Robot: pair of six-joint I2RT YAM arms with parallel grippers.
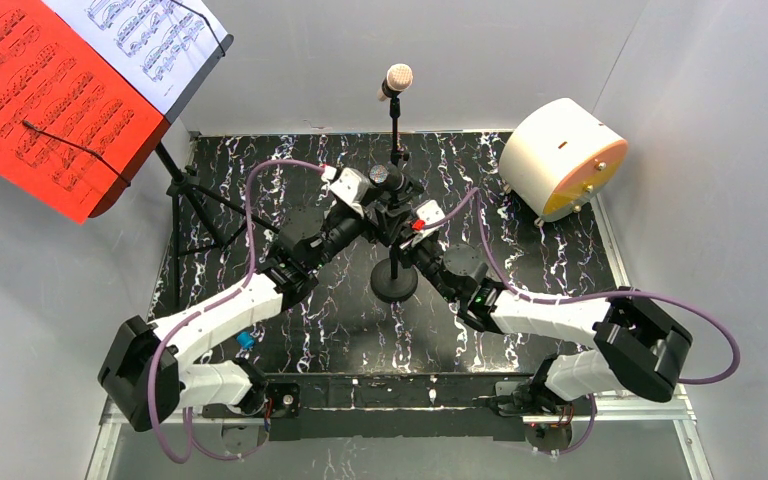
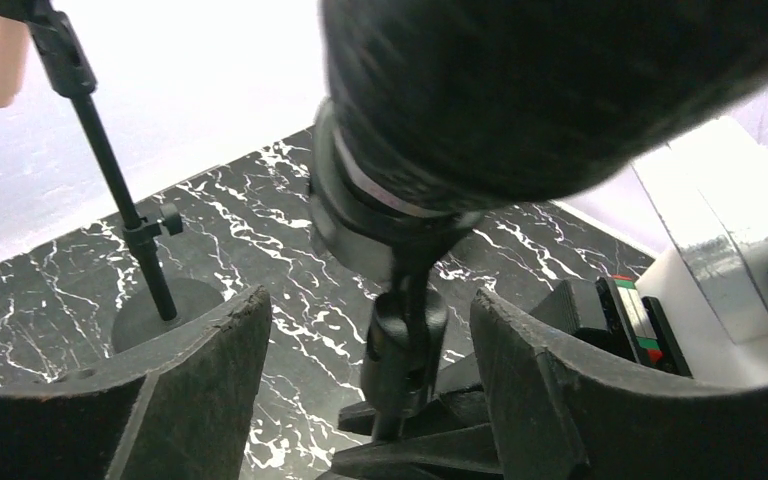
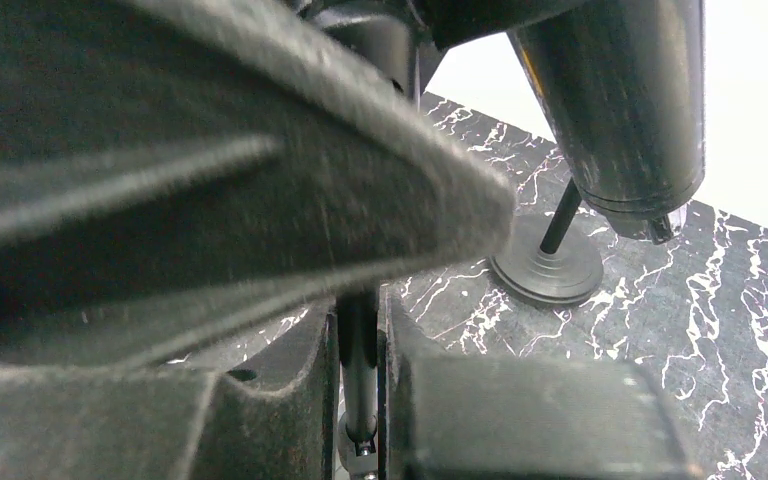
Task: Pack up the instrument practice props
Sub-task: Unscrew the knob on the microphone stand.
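Likely for bracing, the pole [image 1: 394,263] is pinched by the right gripper [image 3: 358,360]; the black microphone's [image 2: 520,90] clip [image 2: 403,335] is straddled by the spread left gripper [image 2: 370,315]

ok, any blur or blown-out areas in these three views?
Top external: sharp, evenly lit. Left wrist: the black microphone sits near the lens, soft, filling the upper right; the wall behind is blown out white. Right wrist: a blurred dark mass covers the upper left, the right gripper is soft too; only the far round base and marble tabletop look crisp.
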